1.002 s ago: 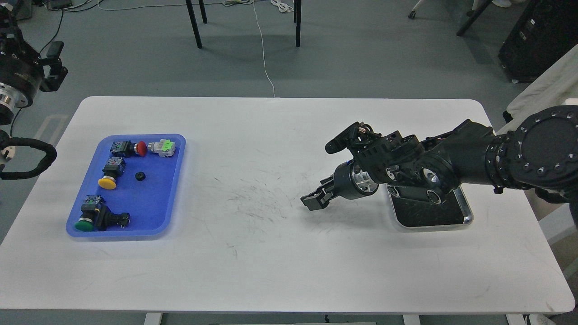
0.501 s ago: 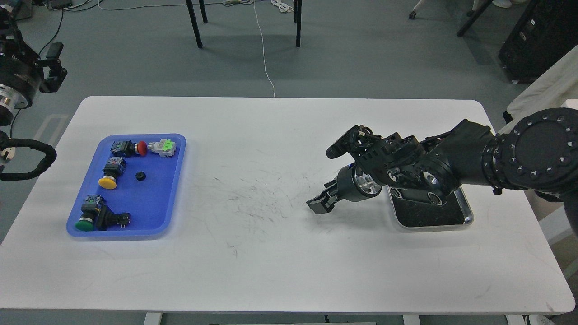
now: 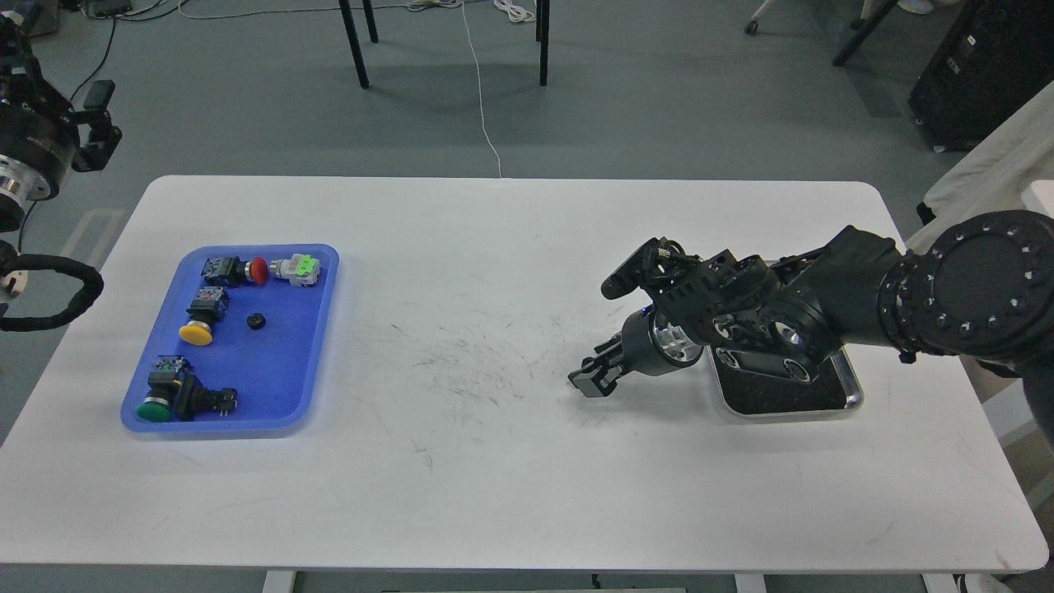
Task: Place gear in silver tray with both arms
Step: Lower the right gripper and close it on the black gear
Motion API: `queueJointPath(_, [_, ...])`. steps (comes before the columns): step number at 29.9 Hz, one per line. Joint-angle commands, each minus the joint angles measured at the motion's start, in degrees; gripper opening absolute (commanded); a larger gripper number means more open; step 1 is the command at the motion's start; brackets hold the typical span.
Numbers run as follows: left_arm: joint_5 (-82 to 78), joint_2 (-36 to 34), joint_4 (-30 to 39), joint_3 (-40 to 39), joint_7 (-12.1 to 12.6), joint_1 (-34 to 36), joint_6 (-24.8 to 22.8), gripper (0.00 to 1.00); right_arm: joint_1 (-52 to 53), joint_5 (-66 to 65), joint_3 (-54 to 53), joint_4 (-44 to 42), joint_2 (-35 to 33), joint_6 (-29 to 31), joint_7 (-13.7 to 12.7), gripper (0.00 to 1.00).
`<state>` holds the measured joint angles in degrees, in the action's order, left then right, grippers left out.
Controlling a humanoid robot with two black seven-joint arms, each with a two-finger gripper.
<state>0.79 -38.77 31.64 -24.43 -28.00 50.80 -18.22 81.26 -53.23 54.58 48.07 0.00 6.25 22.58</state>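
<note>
Right gripper (image 3: 591, 380) hovers low over the white table (image 3: 510, 461), its dark fingers indistinguishable to me. Behind it lies the silver tray (image 3: 852, 399); the gear (image 3: 256, 321) sits in the blue tray (image 3: 317, 362). No writing is legible.

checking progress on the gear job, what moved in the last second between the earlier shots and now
Only the right gripper has moved: it has pulled back to the right, toward the silver tray, and nothing can be seen in it. The left gripper has barely shifted, off the table's far left corner. The small black gear and the push buttons lie unchanged in the blue tray.
</note>
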Motion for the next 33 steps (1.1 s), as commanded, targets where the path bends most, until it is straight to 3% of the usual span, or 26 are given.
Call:
queueJointPath(1, [0.0,0.0,0.0,0.0,0.0,0.0,0.0,0.98,-0.2,0.0,0.0,-0.7,0.0,0.0,0.0,0.54])
queueJointPath(18, [0.0,-0.1,0.0,0.0,0.0,-0.1,0.0,0.98,-0.8,-2.6,0.0,-1.1,0.0,0.0,0.1,0.27])
queueJointPath(24, [0.0,0.0,0.0,0.1,0.0,-0.1,0.1,0.98,-0.8,-3.9,0.0,-1.3,0.0,0.1,0.1,0.11])
queueJointPath(33, [0.0,-0.1,0.0,0.3,0.0,-0.9,0.1,0.98,1.3,-3.7,-0.4,-2.5,-1.1,0.1,0.7,0.05])
